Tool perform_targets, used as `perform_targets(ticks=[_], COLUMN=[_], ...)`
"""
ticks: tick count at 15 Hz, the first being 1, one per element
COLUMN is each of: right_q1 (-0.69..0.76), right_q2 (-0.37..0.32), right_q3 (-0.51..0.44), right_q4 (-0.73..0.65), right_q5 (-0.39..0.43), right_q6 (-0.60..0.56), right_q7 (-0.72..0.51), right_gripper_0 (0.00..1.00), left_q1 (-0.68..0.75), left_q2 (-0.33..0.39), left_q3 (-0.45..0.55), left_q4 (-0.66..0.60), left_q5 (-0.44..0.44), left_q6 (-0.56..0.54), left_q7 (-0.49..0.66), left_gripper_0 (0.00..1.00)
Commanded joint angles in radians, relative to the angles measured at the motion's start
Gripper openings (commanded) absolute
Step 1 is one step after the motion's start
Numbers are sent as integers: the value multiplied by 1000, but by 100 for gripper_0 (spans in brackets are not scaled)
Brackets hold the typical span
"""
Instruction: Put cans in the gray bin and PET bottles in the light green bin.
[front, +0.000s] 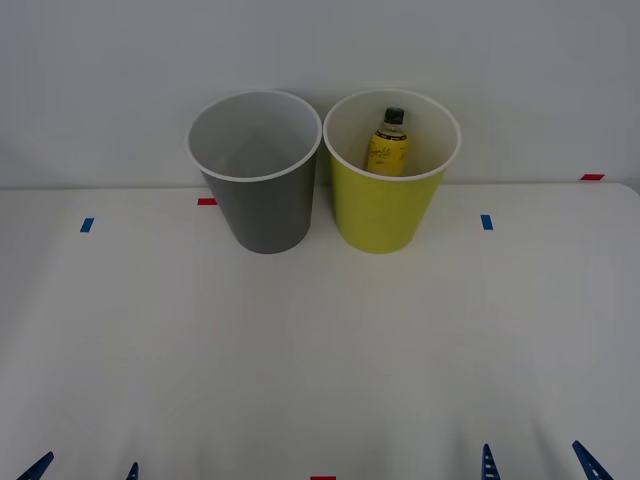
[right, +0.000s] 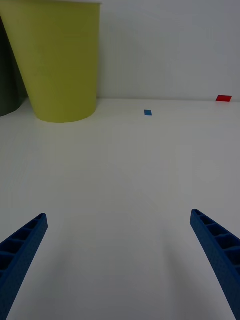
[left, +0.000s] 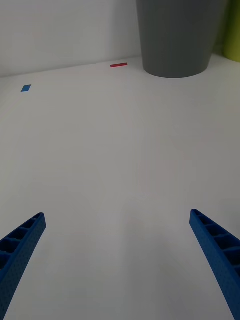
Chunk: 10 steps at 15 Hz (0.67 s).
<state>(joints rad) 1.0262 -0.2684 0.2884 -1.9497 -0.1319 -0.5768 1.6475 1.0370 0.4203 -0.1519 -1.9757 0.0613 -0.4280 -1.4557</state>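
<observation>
The left gripper (front: 85, 468) sits low at the near edge of the table (front: 300, 350), its blue ribbed fingers (left: 20, 245) spread wide with nothing between them. Well ahead of it, and a little toward the robot's right, stands the gray bin (front: 256, 170), upright at the far side of the table; from above, its pale inside looks empty. A small red tape mark (left: 118, 64) lies just beside the bin's foot, and a blue tape mark (left: 25, 88) lies farther off to the left. Touching or nearly touching the gray bin on its right is the light green bin (front: 390, 175), also upright, and the PET bottle (front: 387, 142) with its yellow wrap and black cap stands inside it, leaning slightly against the far wall. The right gripper (front: 535, 462) is likewise down at the near edge, fingers apart and holding nothing; the light green bin stands well ahead of it, off toward the robot's left, with another blue mark (right: 147, 112) on the table beyond. No can or other bottle lies on the table, so sorting appears finished, or paused between items. The next move would call for a new object placed within reach; otherwise both arms can simply rest.
</observation>
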Motion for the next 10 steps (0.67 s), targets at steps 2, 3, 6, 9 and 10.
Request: perform_targets(ticks=[2,3,6,9,10], right_q1=[0,0,0,0,0], right_q2=[0,0,0,0,0], right_q3=[0,0,0,0,0], right_q4=[0,0,0,0,0], right_q5=[0,0,0,0,0], right_q6=[0,0,0,0,0], right_q7=[0,0,0,0,0], right_gripper_0=[100,100,100,100,100], left_q1=[0,0,0,0,0], left_q2=[0,0,0,0,0], left_q3=[0,0,0,0,0], left_q4=[0,0,0,0,0], left_q5=[0,0,0,0,0], left_q6=[0,0,0,0,0], left_q7=[0,0,0,0,0], left_gripper_0=[100,100,100,100,100])
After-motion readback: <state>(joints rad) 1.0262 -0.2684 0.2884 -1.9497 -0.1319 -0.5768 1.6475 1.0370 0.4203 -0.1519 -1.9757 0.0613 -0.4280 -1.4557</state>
